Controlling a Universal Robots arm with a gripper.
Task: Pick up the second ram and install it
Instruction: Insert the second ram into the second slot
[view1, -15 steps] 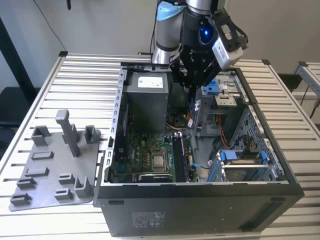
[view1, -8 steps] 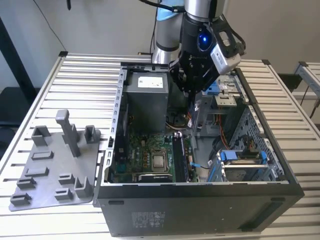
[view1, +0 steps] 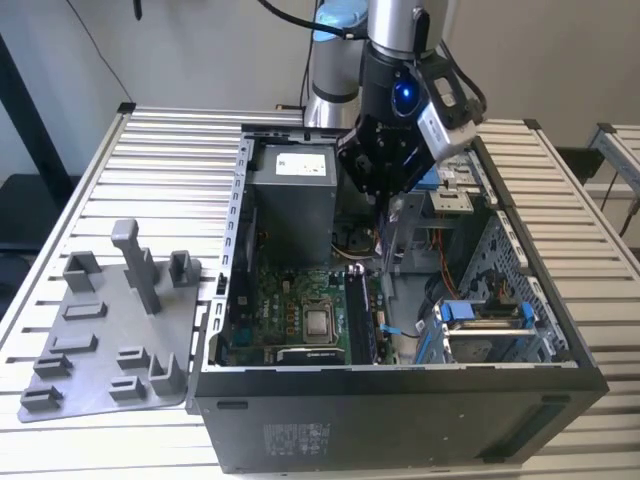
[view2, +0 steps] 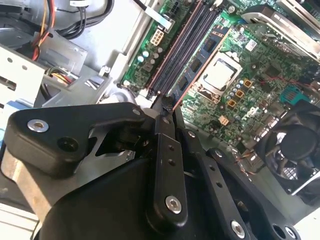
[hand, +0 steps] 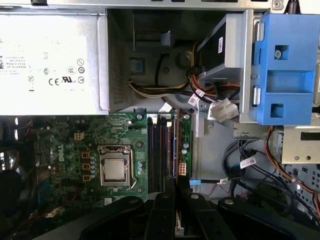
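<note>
My gripper (view1: 390, 200) hangs inside the open computer case (view1: 400, 400), above the green motherboard (view1: 290, 300). Its fingers are shut on the second ram (view1: 392, 235), a thin dark stick hanging below them. In both wrist views the black fingers meet at the gripper (view2: 165, 107) (hand: 176, 182), and the ram (view2: 200, 57) (hand: 175, 145) runs on from them, edge-on in the first and with its broad face showing in the second. It lies in line with the dark memory slots (hand: 157, 150) (view2: 180, 45), beside the processor socket (hand: 115, 167). I cannot tell whether the stick touches a slot.
The grey power supply (view1: 290, 185) stands at the case's back wall. A blue drive bracket (hand: 285, 70) and bundled cables (hand: 200, 95) crowd the exterior view's right. A fan (view2: 295, 150) sits by the board. A grey fixture plate (view1: 110, 330) lies on the slatted table.
</note>
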